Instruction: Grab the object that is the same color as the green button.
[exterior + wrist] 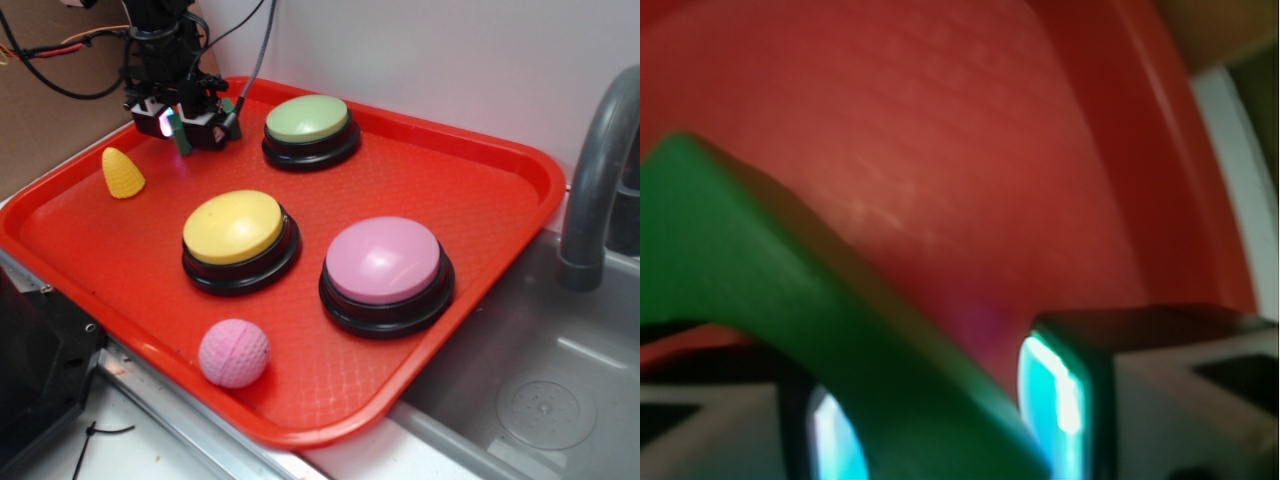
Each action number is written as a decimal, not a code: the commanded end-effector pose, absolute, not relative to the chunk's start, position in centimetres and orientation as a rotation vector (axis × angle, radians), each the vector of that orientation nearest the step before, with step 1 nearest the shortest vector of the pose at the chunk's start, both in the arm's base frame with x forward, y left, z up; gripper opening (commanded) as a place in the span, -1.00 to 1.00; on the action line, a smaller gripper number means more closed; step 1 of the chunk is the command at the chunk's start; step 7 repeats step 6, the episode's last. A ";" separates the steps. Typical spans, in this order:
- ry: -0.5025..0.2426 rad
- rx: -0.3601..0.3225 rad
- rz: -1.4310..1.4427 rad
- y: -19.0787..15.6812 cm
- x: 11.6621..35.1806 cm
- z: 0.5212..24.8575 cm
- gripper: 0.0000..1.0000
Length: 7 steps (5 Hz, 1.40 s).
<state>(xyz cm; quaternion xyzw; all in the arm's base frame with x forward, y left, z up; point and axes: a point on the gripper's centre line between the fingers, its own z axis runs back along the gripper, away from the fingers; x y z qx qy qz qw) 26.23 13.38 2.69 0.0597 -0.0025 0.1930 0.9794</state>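
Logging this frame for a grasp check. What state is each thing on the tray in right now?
Gripper: shut on the green arch block.
Green arch block: held between the fingers, tilted, above the tray.
Green button: resting on the tray, untouched.
Yellow button: resting, untouched.
Pink button: resting, untouched.
Yellow cone: upright.
Pink ball: resting near the front rim.

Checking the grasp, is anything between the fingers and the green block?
Nothing: in the wrist view the green block sits directly between the fingers, with only bare red tray beyond.
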 end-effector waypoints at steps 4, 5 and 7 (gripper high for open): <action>-0.135 0.070 0.284 3.9 17.1 17.5 -1.00; -0.135 0.050 0.279 3.4 16.1 17.4 -1.00; -0.140 0.083 0.269 3.1 16.3 17.2 -1.00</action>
